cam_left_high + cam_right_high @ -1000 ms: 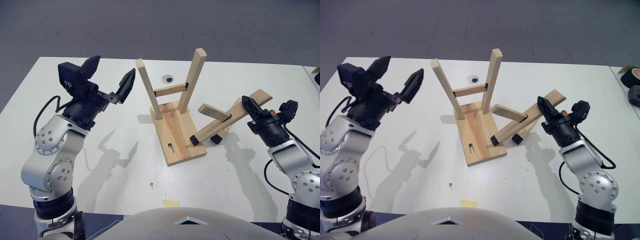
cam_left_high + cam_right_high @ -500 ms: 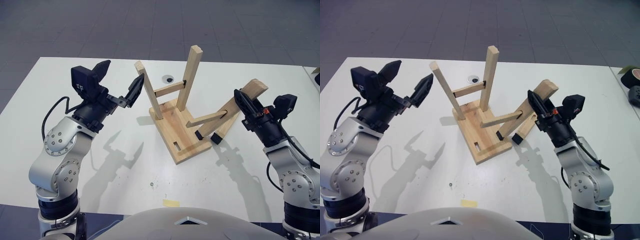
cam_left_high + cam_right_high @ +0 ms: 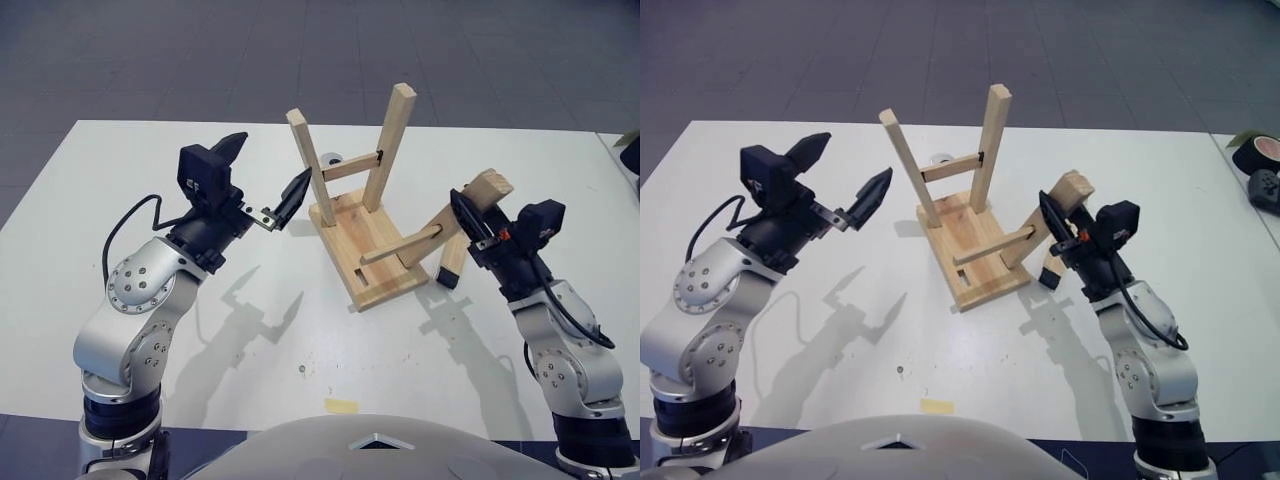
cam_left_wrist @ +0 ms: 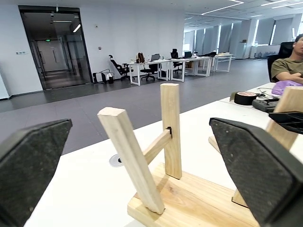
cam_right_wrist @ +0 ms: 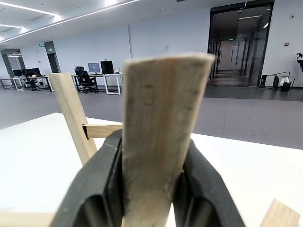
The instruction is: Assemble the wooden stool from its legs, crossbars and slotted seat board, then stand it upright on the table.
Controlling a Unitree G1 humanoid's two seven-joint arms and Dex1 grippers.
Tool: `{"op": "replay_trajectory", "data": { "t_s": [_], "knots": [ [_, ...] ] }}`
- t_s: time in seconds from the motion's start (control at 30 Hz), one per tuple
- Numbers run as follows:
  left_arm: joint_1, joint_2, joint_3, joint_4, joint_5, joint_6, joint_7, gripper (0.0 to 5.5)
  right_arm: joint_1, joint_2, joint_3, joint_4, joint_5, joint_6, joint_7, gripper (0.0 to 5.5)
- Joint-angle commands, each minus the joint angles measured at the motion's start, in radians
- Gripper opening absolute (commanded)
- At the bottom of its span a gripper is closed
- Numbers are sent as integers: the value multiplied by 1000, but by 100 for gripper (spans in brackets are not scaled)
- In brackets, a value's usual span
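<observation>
Fingers on the left gripper are spread wide, nothing between them. It hovers over the white table, just beside the near upright leg without touching it. On the other side, the right gripper is clamped hard on the top of the loose leg frame, which leans tilted, its lower end down at the right edge of the seat board. That board lies flat mid-table, with two legs planted in it, pointing up, tied together by a crossbar.
</observation>
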Motion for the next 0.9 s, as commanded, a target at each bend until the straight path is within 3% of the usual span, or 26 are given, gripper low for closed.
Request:
{"op": "replay_trajectory", "data": {
  "t_s": [0.03,0.37,0.4,0.7,0.9],
  "knots": [
    [-53,28,-24,40,33,-17,-40,540,15,-45,97,-7,-29,247,-25,106],
    [-49,12,-97,45,67,-29,-83,540,-38,-27,94,-6,-80,244,-38,106],
    [-51,12,-104,44,69,-31,-91,540,-43,-16,81,-3,-66,237,-39,143],
    [-46,0,-123,35,62,-29,-123,540,-173,95,-85,5,98,238,-34,281],
    [-43,-8,-120,21,46,-26,-126,540,-322,140,-275,27,411,304,-158,370]
  ]
}}
